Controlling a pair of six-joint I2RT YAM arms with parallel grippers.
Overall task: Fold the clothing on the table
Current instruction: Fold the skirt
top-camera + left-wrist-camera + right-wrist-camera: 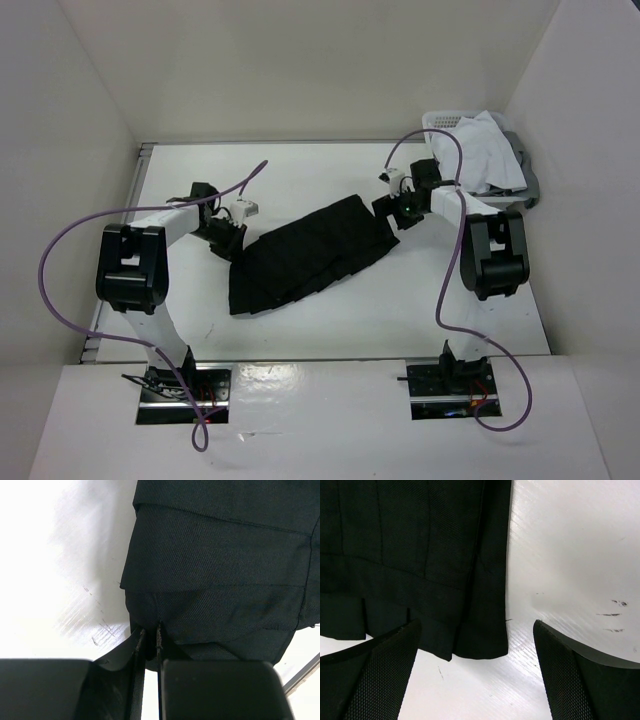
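Black skirt (pixel 310 255) lies spread diagonally across the white surface (pixel 300 170); left gripper (pixel 150 632) clenched on its edge; right gripper (pixel 476 625) released, straddling the opposite corner; folding seems barely begun.

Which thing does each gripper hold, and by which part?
The left gripper is shut on the skirt, pinching the edge at its left end. The right gripper is open at the skirt's other end and holds nothing.
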